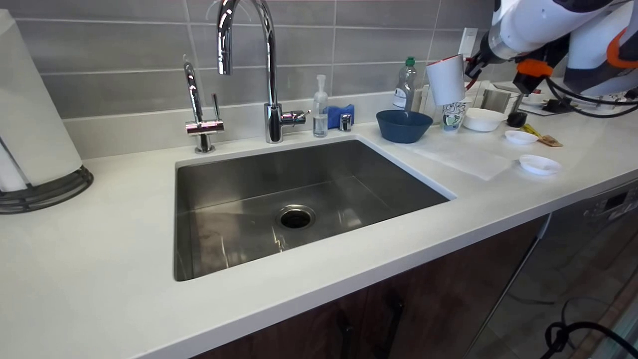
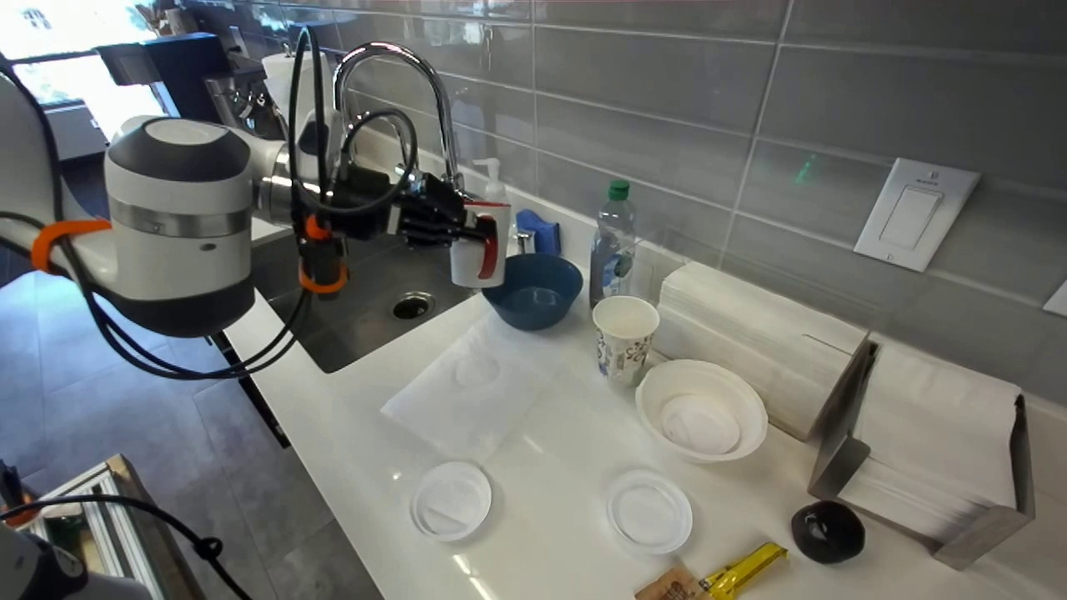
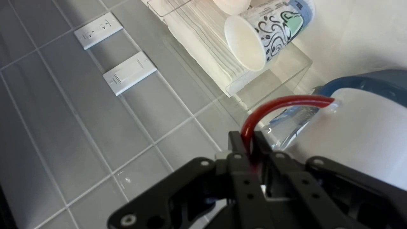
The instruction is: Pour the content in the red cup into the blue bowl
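The black two-finger gripper was clamped tight on the red loop handle of the red cup, a small mug with white sides and a red rim. That mug was up off the smooth white counter, leaning a bit, mouth upward. What was inside, I couldn't tell.

For directions I put the round, dark blue bowl at the clock's centre in an exterior view. The mug was at about 10, covering a bit of the bowl from that angle, but the two were apart.

Tight side: a clear bottle with a green cap stood at 2, just beside the bowl, grey tiled wall behind it, and a white printed paper cup stood near at 4. A tall curved chrome faucet rose at 11. The rectangular steel sink was at 9, its edge pretty close to the bowl.

Way more room from 5 to 7: a thin translucent sheet lay flat at 7, with small round white dishes farther out. The counter's front edge ran well apart from the bowl, also out at 7.
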### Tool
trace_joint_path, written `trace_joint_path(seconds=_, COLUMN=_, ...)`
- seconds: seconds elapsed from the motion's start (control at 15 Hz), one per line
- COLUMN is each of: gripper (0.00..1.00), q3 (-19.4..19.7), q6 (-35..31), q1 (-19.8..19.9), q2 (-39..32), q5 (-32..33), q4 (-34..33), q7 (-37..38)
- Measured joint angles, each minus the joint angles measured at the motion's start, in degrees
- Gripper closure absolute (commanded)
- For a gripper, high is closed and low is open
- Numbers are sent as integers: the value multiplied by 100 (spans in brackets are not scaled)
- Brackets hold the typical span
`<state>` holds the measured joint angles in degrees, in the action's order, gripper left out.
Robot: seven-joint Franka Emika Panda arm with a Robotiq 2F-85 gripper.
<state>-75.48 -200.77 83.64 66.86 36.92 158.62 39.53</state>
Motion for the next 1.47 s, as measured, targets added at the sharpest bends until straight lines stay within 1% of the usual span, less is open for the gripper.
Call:
trace_joint_path(seconds=0.27, gripper=88, q3=22, q6=64, q1=-179, q2=-40, q5=2, q4=4, q7=-4)
trace_joint_path(seconds=0.33, gripper=97, q3=25, q6=69, q1=-195, q2=-40, q5=2, q4=8, q7=-4)
trace_joint_path(seconds=0.53, gripper=97, q3=-62, q6=63, q1=-183, q2=-38, q5=-9, q4=3, q7=-4)
trace_joint_path(seconds=0.8, gripper=97, q3=-573, q6=-34, q1=-1, q2=130, q5=-316, q4=-2, q7=219)
trace_joint_path(seconds=1.13, gripper=97, q3=-1308, q6=-199, q1=347, q2=653, q5=-938, q4=-13, q7=928)
trace_joint_path(seconds=1.47, gripper=97, q3=-1811, q6=-201, q1=463, q2=1011, q5=-1192, q4=-19, q7=1533)
